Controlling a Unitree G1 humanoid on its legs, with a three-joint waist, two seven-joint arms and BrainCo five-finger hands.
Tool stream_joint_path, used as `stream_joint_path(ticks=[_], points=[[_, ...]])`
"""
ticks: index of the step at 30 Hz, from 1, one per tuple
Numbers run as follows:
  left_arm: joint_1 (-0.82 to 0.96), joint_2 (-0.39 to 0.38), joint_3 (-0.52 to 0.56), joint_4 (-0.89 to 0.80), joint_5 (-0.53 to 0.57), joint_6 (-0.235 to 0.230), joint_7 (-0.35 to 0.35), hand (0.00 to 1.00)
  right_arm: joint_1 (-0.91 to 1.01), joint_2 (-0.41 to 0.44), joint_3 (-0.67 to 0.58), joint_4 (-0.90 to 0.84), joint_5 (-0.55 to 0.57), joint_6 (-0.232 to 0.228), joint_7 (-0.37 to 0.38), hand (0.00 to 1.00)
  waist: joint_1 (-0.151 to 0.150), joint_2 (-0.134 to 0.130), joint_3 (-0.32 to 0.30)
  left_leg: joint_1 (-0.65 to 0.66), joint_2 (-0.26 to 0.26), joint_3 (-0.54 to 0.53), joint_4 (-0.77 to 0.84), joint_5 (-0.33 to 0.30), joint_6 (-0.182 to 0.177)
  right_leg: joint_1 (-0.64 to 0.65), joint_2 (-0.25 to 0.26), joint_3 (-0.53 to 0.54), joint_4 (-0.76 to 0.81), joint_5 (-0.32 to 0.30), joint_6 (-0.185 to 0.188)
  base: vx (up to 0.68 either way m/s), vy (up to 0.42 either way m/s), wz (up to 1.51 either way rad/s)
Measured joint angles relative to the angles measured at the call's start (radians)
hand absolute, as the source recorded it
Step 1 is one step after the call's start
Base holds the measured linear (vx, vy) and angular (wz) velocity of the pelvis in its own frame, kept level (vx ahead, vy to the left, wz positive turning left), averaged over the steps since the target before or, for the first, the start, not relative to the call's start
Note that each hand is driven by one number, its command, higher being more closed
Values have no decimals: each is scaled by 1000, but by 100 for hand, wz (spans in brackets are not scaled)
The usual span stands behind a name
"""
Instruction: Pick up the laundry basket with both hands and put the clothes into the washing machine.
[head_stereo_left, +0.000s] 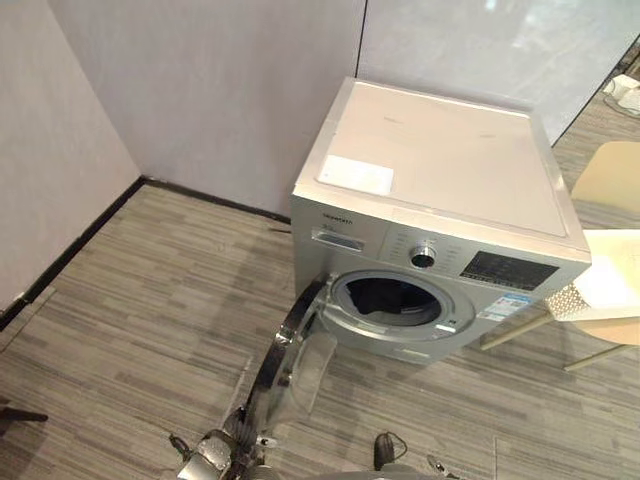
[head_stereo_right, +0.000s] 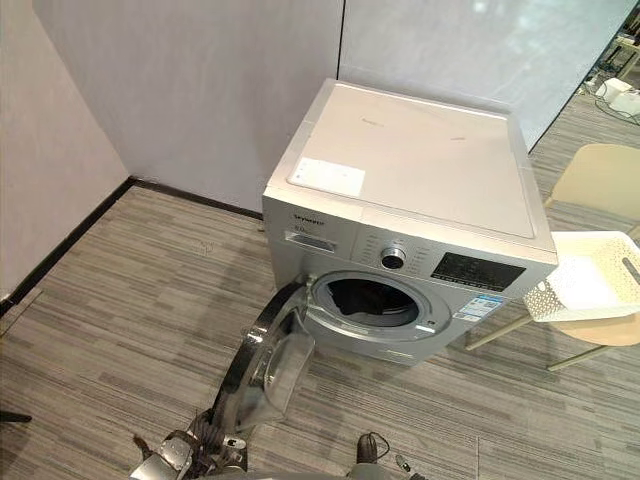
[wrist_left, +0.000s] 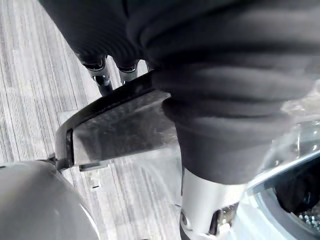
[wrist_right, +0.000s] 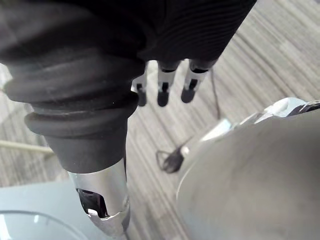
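A silver front-loading washing machine (head_stereo_left: 440, 170) stands against the back wall. Its round door (head_stereo_left: 300, 350) hangs wide open toward me, and dark clothes (head_stereo_left: 385, 297) lie inside the drum. A white perforated laundry basket (head_stereo_right: 590, 285) rests on a beige chair (head_stereo_right: 600, 180) to the right of the machine. My left hand (wrist_left: 200, 205) hangs beside the door's dark rim (wrist_left: 115, 125), fingers (wrist_left: 95, 67) relaxed and holding nothing. Over the striped floor, my right hand (wrist_right: 102, 200) is also open, with its fingers (wrist_right: 162, 85) straight.
Grey walls meet in a corner behind and left of the machine. A dark baseboard (head_stereo_left: 80, 250) runs along the left wall. A white sheet (head_stereo_left: 357, 175) lies on the machine's top. Wood-look floor (head_stereo_left: 150, 320) spreads to the left of the open door.
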Motion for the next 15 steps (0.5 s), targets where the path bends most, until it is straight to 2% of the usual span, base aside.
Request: stream_joint_path(ticks=[4,9,15], points=[[-16,25,-48,0,-42,4,1,0,-3,-13,-1,0,20,-1,0,0,-23,6,-2,4,-7,19,3,0,1,-10,0,39,0,5,8,-37,8,-15],[-33,36,-78,0,-87,4,1,0,-3,-13,-16,0,20,-1,-3,0,-25,5,-3,10,-11,31,7,-2,4,-16,0,67,0,7,12,-36,5,-10],[-34,36,-78,-2,-92,4,-2,0,-3,-12,-17,-1,28,-2,-3,0,-29,4,-14,25,-12,18,11,-2,4,9,-1,61,3,6,14,-4,1,4]])
